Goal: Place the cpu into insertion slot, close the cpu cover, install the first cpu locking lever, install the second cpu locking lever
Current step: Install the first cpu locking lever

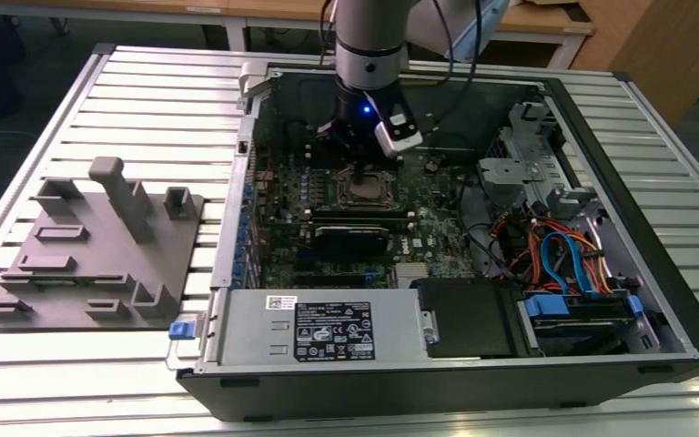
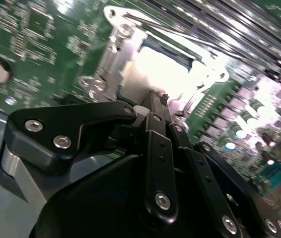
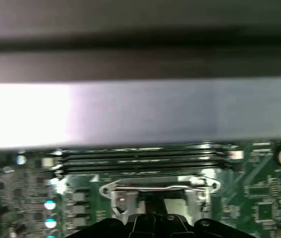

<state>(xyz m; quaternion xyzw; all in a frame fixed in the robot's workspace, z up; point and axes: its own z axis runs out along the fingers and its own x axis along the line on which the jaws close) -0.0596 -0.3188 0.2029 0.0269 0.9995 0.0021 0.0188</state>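
Exterior view: gripper (image 1: pixel 362 166) hangs over the insertion slot (image 1: pixel 363 190).

The arm (image 1: pixel 366 41) comes straight down from above in the exterior view, its wrist vertical. The gripper (image 1: pixel 362 168) points downward at its tip. In the second wrist view the black fingers (image 2: pixel 156 119) lie pressed close together, tips meeting.

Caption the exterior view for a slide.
Arm's gripper poised over the insertion slot on the motherboard inside an open computer case.
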